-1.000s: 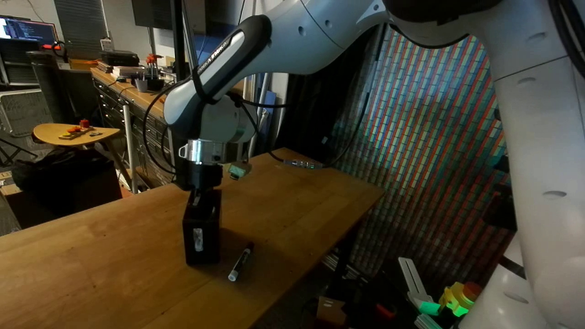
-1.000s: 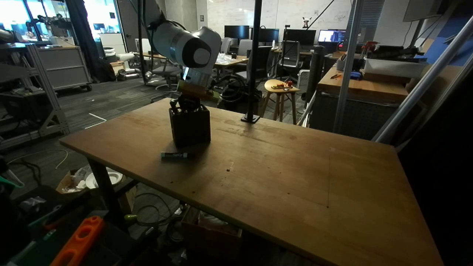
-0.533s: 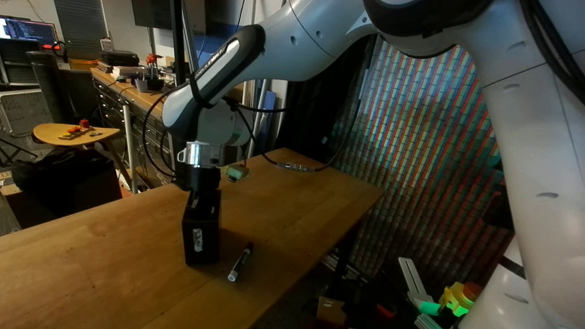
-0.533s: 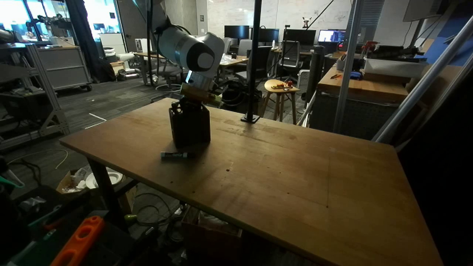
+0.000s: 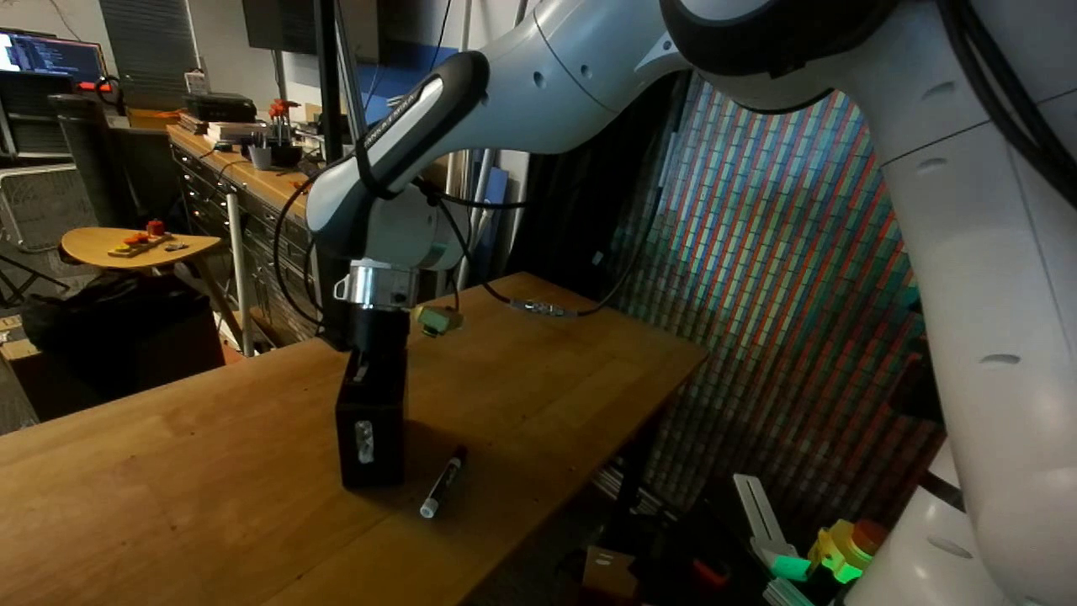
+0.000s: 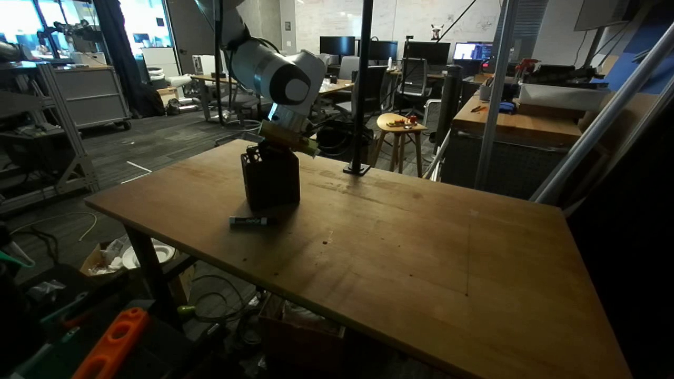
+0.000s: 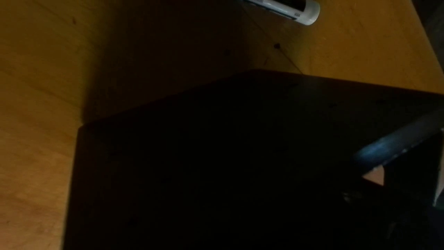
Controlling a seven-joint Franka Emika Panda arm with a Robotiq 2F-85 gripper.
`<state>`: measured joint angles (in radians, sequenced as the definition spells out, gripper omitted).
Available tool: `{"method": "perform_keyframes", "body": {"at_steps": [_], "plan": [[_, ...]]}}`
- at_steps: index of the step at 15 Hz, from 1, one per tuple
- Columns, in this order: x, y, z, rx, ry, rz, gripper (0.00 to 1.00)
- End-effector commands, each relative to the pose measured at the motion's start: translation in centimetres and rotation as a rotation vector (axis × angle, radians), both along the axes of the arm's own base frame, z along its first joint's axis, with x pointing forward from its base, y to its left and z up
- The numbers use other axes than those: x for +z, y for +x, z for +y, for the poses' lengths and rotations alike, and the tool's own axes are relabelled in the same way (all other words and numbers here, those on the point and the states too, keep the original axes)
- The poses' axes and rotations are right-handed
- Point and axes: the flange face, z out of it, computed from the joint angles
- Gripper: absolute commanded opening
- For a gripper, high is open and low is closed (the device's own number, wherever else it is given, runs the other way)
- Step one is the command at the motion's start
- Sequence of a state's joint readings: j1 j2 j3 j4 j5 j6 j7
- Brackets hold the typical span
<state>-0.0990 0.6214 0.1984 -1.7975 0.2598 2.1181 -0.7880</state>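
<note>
Black box (image 5: 383,463): stands upright on the desk (image 5: 168,488), shiny patch (image 5: 364,442) on one side face. Same spot as a second ago in both exterior views, so we read no lift and no drag.
Tool (image 5: 376,358): down at the top of the box, slightly lower than a second ago. We take that as settling onto or into the box, not leaving it. Fingers are lost in the dark; they're together, but we can't tell if they're gripping the box.
Box top: too dark for us to say whether the fingertips are inside the rim or against it. Wrist view is mostly black there, with a bluish glint (image 7: 381,149) we can't pin to tool or box.
Marker (image 6: 250,221): lies flat on the desk just beside the box, not touching it; also unmoved.
Wrist collar (image 5: 379,284): sits above the box, tool pointing down.
Arm (image 5: 564,84): forearm slopes down to the wrist, a bit lower than a second ago, which matches the tool's drop.
Desk: we also see a black post (image 6: 362,105) standing on it, well apart from the box.
</note>
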Motion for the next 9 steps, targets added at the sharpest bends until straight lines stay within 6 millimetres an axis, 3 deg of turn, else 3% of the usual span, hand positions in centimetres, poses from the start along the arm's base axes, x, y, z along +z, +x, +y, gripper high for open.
{"method": "perform_keyframes", "body": {"at_steps": [1, 9], "plan": [[1.3, -0.5, 0.2, -0.004, -0.012, -0.01, 0.08], [9.4, -2.9, 1.1, -0.015, -0.102, -0.062, 0.08]]}}
